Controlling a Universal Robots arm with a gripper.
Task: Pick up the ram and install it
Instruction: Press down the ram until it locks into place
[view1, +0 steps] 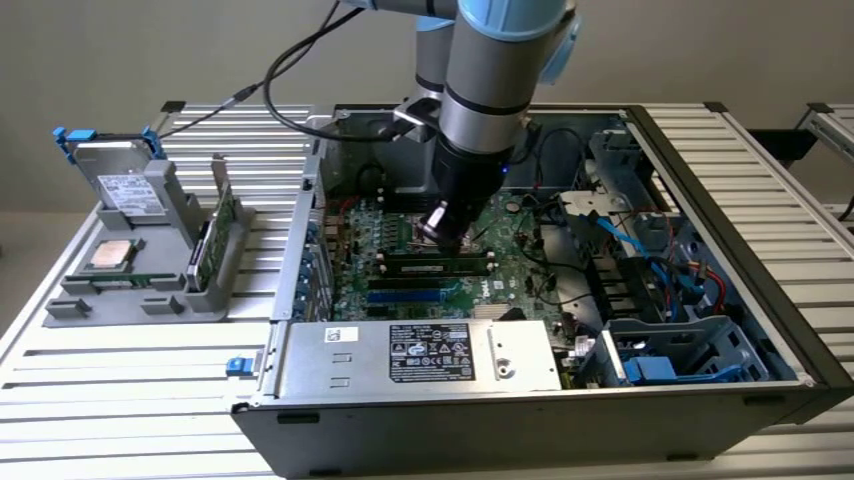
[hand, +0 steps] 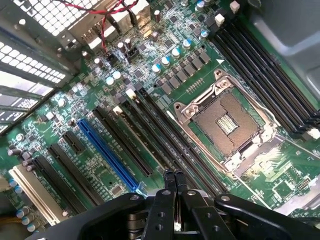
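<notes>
The ram (view1: 430, 266) is a slim dark strip with a small white label. It lies lengthwise along the black memory slots on the green motherboard (view1: 387, 235) inside the open computer case. My gripper (view1: 438, 232) hangs just behind the strip, pointing down at the board. I cannot tell whether it touches the strip. In the wrist view my gripper (hand: 174, 176) is shut, its two dark fingers pressed together with nothing between them. They hover over a row of long black slots (hand: 150, 135) beside the empty processor socket (hand: 227, 122).
A silver power supply (view1: 420, 350) fills the case front. Blue cables and drive cages (view1: 667, 340) crowd the exterior view's right. Outside the case on the exterior view's left, a grey holder (view1: 134, 295) carries a taller green card (view1: 211, 240), a square silver chip (view1: 114, 255) and a drive (view1: 127, 185).
</notes>
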